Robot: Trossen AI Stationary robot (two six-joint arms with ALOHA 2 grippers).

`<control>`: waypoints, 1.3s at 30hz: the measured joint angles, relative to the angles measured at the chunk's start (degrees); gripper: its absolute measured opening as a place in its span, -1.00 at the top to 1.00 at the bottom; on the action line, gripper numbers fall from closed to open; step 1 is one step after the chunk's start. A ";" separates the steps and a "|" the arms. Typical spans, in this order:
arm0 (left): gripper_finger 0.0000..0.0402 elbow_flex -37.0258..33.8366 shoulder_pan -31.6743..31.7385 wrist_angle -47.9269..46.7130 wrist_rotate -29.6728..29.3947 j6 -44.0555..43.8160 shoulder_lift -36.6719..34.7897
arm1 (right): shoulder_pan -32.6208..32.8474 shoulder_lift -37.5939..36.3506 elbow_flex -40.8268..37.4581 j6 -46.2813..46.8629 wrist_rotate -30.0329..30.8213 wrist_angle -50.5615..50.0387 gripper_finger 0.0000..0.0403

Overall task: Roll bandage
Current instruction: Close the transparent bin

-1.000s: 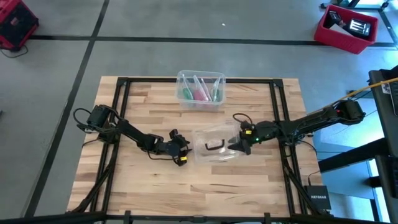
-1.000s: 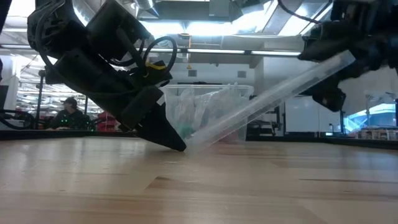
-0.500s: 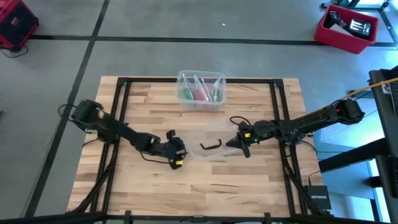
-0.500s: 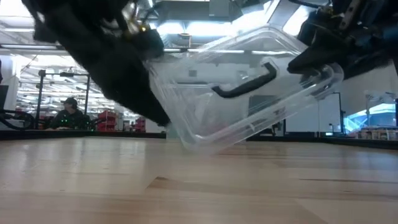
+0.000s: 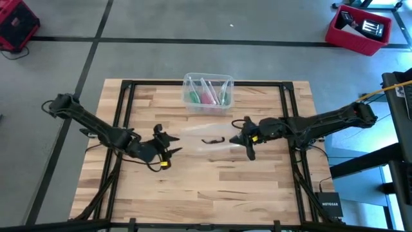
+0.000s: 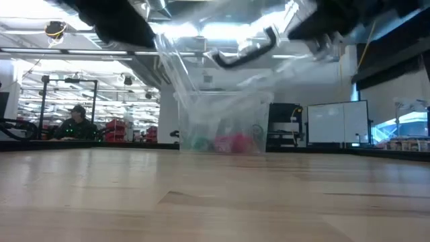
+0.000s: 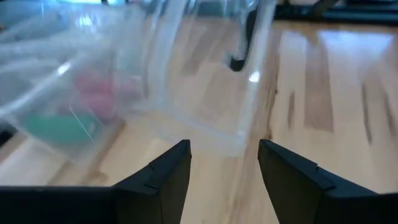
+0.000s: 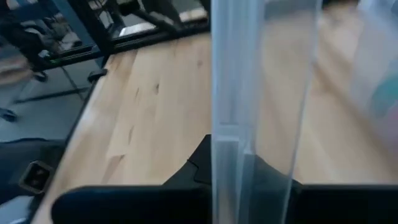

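R hand (image 5: 248,143) clamped on clear lid (image 5: 212,136) w/ black handle, lid raised mid-bench (image 5: 257,193), L hand (image 5: 168,147) fingers apart, empty, clear box (image 5: 207,93) near far edge holds green bandage (image 6: 200,142).

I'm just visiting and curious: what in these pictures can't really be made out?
- Bandage: the green thing in the clear box is too small in the high view and blurred in the left wrist view; roll or strip is unclear.
- Right gripper: its fingertips are hidden behind the clear lid in its wrist view.
- Clear lid: its outline almost vanishes in the high view.
- Left gripper, open: cut off by the top edge in the low view.
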 joint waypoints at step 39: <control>0.10 -0.04 23.09 82.33 24.47 13.42 11.95 | -0.04 6.78 19.71 -65.41 23.97 24.95 0.92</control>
